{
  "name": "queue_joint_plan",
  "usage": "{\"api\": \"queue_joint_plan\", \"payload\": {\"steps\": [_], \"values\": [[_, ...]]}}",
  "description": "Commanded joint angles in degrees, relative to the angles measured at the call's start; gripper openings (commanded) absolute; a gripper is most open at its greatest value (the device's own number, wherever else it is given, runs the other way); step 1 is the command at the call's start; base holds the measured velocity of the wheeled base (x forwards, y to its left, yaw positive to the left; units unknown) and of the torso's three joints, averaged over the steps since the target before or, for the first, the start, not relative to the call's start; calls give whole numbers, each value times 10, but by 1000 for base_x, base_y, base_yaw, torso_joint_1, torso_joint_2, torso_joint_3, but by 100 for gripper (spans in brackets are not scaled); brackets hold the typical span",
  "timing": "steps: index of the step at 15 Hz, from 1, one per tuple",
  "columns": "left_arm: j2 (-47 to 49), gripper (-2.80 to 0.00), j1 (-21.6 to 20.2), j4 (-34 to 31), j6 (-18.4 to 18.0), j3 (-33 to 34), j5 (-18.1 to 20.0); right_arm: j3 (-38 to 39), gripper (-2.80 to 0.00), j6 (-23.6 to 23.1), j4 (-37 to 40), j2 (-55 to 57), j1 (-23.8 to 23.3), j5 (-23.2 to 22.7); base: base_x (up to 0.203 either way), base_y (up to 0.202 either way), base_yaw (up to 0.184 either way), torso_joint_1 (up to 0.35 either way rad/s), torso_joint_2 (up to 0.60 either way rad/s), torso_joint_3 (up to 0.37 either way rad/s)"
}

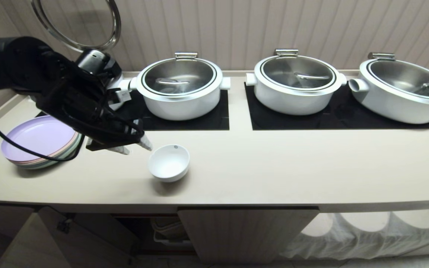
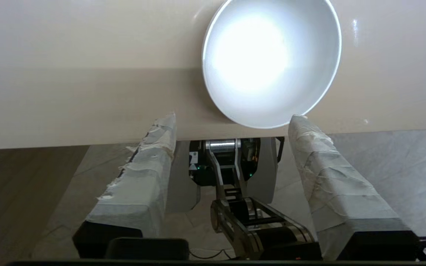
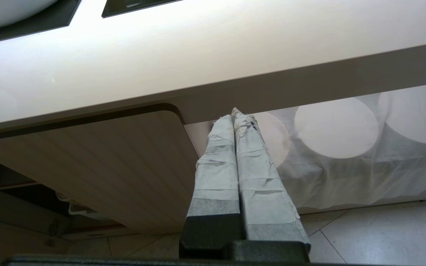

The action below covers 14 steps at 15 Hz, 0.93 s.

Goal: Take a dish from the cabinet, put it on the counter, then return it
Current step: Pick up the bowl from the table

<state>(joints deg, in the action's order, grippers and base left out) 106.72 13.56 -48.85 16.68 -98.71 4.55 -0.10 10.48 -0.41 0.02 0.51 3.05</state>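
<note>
The dish [image 1: 169, 163], a small white bowl with a dark mark inside its rim, stands upright on the counter [image 1: 274, 163] near its front edge. My left gripper [image 1: 135, 147] hovers just left of it, open, with nothing between the taped fingers. In the left wrist view the dish [image 2: 272, 62] lies beyond the gripper [image 2: 232, 119], and one fingertip [image 2: 298, 122] sits right at its rim; whether they touch I cannot tell. The right gripper [image 3: 235, 112] is shut and empty, parked below the counter's edge [image 3: 198, 55] beside a ribbed cabinet door [image 3: 105, 166]. The cabinet [image 1: 248, 230] shows under the counter.
A stack of pastel plates [image 1: 39, 143] lies behind my left arm at the counter's left end. Three large white pots [image 1: 180, 87] [image 1: 295, 83] [image 1: 404, 89] stand on black mats [image 1: 184, 121] along the back. White cloth [image 1: 367, 234] hangs under the counter at right.
</note>
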Motion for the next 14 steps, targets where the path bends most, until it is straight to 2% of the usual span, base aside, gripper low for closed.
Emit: {"api": "queue_joint_plan", "payload": {"steps": [1,7,14], "values": [[6,0,-2,5,1,0,1,0,-280,1,0,0,0,0,0,0,0,0,0,0],[55,0,0,32,-2,-3,-24,0,-280,1,0,0,0,0,0,0,0,0,0,0],[104,0,8,37,-2,-3,-30,0,-280,1,0,0,0,0,0,0,0,0,0,0]]}}
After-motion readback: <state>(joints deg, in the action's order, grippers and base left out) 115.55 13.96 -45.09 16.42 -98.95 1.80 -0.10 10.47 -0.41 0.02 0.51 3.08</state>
